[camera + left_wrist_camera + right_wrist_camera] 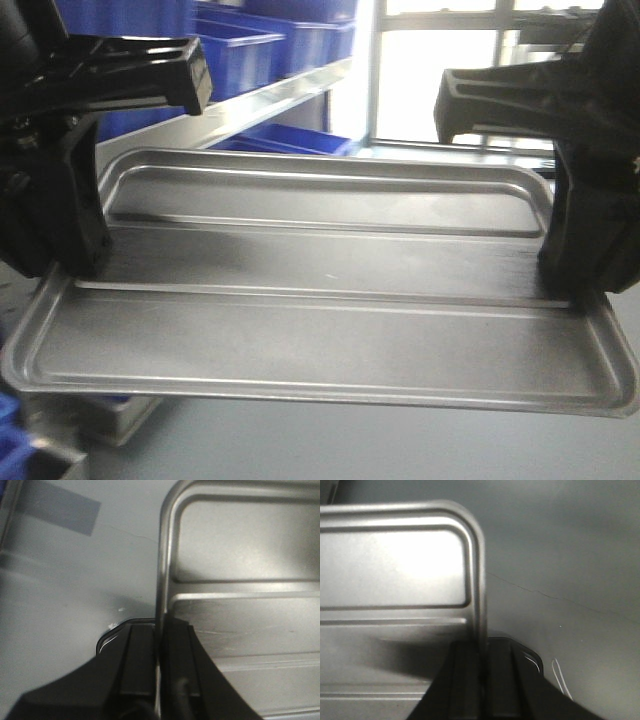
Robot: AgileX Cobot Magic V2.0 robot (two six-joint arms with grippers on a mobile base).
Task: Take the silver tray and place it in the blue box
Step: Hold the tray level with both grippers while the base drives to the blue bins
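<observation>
The silver tray (320, 330) is held level in the air, its long side across the front view, with two ridges along its sunken centre. My left gripper (72, 268) is shut on the rim of its left short end. My right gripper (568, 285) is shut on the right short end. In the left wrist view the tray (250, 545) has its rim pinched edge-on by the left gripper (159, 645). The right wrist view shows the same: the tray (395, 565) in the right gripper (482, 655). Blue boxes (250, 45) stand on shelving behind; which is the task's blue box I cannot tell.
Under the tray lies a grey surface (330, 445). A white shelf edge (270, 100) runs at back left, a bright window (440, 60) at the back. A blue object (8, 425) shows at the lower left corner. A dark tape patch (65, 512) marks the surface.
</observation>
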